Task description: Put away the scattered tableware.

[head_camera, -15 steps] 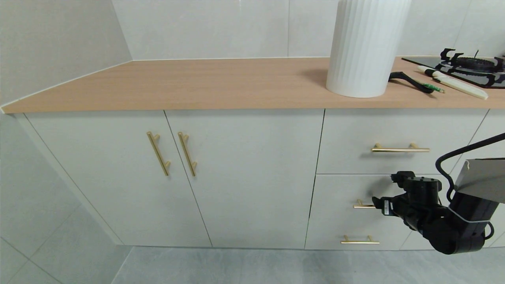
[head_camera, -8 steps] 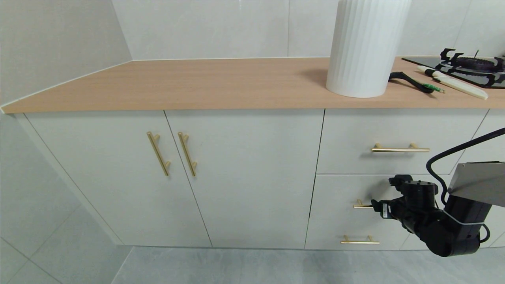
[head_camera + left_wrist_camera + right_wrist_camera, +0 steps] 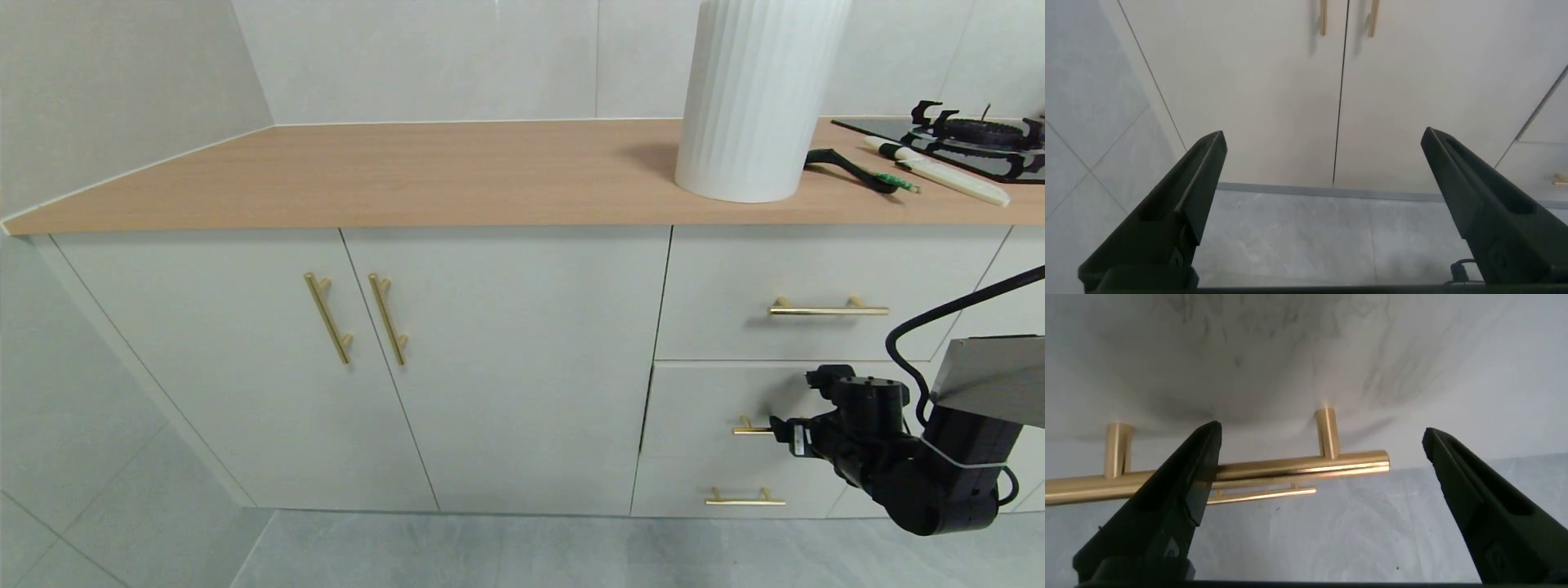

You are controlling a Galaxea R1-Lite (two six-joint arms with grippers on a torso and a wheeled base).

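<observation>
Scattered tableware lies at the counter's right end: a black-handled utensil [image 3: 849,168], a small green piece [image 3: 900,181] and a white knife [image 3: 947,176]. Below the counter, my right gripper [image 3: 782,428] is at the middle drawer's gold handle [image 3: 749,429]. In the right wrist view the right gripper [image 3: 1321,434] is open, its fingers [image 3: 1167,514] wide apart the left one across the handle bar [image 3: 1249,467] and the right one beyond its right end. My left gripper [image 3: 1323,137] is open and holds nothing, low in front of the double cabinet doors [image 3: 1339,90].
A tall white ribbed container [image 3: 755,98] stands on the wooden counter [image 3: 408,175] beside the tableware. A black stove [image 3: 976,135] is at the far right. The top drawer handle [image 3: 829,309] and bottom drawer handle [image 3: 744,500] flank the gripper. Grey floor tiles [image 3: 490,555] lie below.
My right arm has dropped slightly and edged left at the middle drawer handle. The drawer's left edge looks a touch further out. The tableware has not moved.
</observation>
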